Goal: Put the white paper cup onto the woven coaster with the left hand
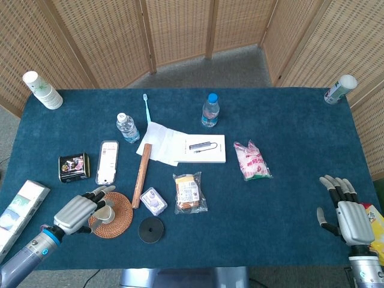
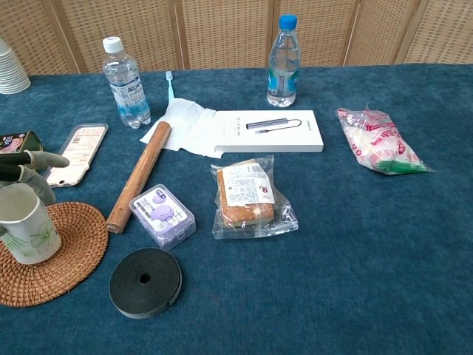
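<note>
Blue cloth covered the table (image 1: 288,120), seen from above in the head view and low from the front in the chest view. Near the left front corner, the white paper cup (image 2: 28,231) stood upright on the woven coaster (image 2: 63,259), toward the coaster's left side. The left hand (image 1: 79,210) was wrapped around the cup from the left, its fingers (image 2: 37,160) showing behind the rim in the chest view. Whether they pressed the cup wall could not be told. At the right front corner, the right hand (image 1: 345,211) lay apart from everything, its fingers spread and holding nothing. Just right of the coaster lay a black tape roll (image 2: 145,282) and a small purple case (image 2: 162,213). A wooden stick (image 2: 139,175) ran from beside the coaster toward the far side, ending near a sheet of white paper (image 2: 184,126). Further right sat a wrapped snack (image 2: 250,196), a white box (image 2: 270,130) and a pink bag (image 2: 378,140). Two water bottles (image 2: 124,72) stood near the far side, with a toothbrush (image 1: 146,107) between them.
</note>
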Robot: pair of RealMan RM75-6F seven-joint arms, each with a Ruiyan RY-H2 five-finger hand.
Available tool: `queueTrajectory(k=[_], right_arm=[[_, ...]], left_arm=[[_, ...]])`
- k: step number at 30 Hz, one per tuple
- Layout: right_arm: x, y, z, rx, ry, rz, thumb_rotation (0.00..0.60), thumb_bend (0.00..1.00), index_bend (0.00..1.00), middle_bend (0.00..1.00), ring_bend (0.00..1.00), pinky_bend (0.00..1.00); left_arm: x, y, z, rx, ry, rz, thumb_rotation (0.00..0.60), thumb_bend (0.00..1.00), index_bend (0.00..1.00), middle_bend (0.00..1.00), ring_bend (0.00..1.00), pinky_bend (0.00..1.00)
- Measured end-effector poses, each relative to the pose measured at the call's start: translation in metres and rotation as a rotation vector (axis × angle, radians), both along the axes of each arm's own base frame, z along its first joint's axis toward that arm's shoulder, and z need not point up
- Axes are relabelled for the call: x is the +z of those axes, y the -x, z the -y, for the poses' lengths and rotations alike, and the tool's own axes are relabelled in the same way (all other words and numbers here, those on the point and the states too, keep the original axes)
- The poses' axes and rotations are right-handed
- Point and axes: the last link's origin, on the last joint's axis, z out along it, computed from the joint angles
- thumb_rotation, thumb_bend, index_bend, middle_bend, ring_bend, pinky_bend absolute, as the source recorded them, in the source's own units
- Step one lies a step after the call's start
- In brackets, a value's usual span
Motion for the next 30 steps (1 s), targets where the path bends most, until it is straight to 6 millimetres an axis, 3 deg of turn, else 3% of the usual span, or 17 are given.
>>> queueTrajectory(k=[6,18,25,30], right_arm=[[0.0009,0.0012,-0.0019,-0.005,0.004,-0.004,0.600,0.55,0.10,0.00,0.00,0.00],[0.0023,0.0024,-0.0041,-0.003,0.016,0.006,0.600,0.55,0.08,0.00,0.00,0.00],[0.0023,0.0024,-0.0033,0.001,0.015,0.009,0.600,0.56,0.07,0.00,0.00,0.00],[0.0035,0.0026,-0.0034,0.002,0.018,0.010,0.600,0.55,0.07,0.00,0.00,0.00]], left_arm=[[0.0002,-0.0015,0.0009,-0.002,0.008,-0.008,0.600,0.50,0.24,0.00,0.00,0.16],[-0.0003,-0.0004,0.0020,0.005,0.024,-0.049,0.600,0.50,0.18,0.00,0.00,0.09],[-0.0013,-0.0009,0.0018,0.010,0.026,-0.066,0.600,0.50,0.08,0.00,0.00,0.00],[-0.0011,-0.0025,0.0016,0.006,0.022,-0.063,0.600,0.50,0.00,0.00,0.00,0.00]])
